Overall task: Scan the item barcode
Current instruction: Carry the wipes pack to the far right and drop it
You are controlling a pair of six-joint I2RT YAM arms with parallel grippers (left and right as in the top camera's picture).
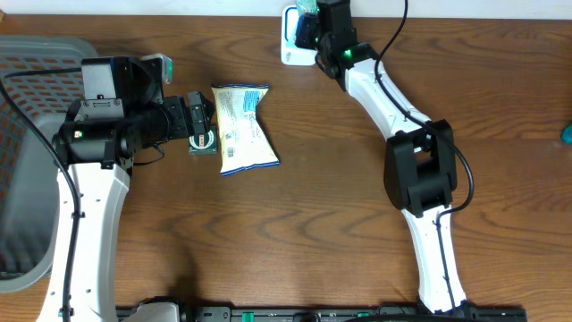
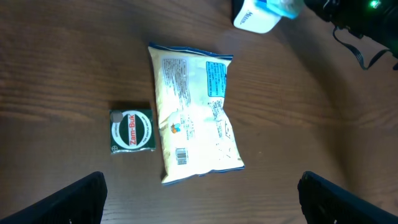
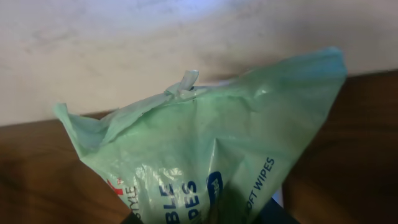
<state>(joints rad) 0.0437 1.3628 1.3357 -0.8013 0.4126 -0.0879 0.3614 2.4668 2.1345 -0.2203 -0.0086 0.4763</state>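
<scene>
My right gripper [image 1: 315, 25] is at the table's far edge, shut on a green pack of wipes [image 3: 211, 143], which fills the right wrist view and hides its fingers. The pack [image 1: 307, 7] hangs just over a white scanner [image 1: 290, 46]; in the left wrist view the scanner [image 2: 254, 16] sits at the top, with the pack [image 2: 283, 5] above it. No barcode shows on the pack. My left gripper [image 2: 202, 193] is open and empty, hovering over the table above a pale snack packet [image 2: 193, 112] with a small barcode near its lower end.
A small green Zam-Buk box [image 2: 131, 130] lies just left of the snack packet [image 1: 243, 128], under my left gripper [image 1: 202, 125]. A grey mesh basket [image 1: 36, 107] fills the left edge. Something teal [image 1: 567, 134] pokes in at the right edge.
</scene>
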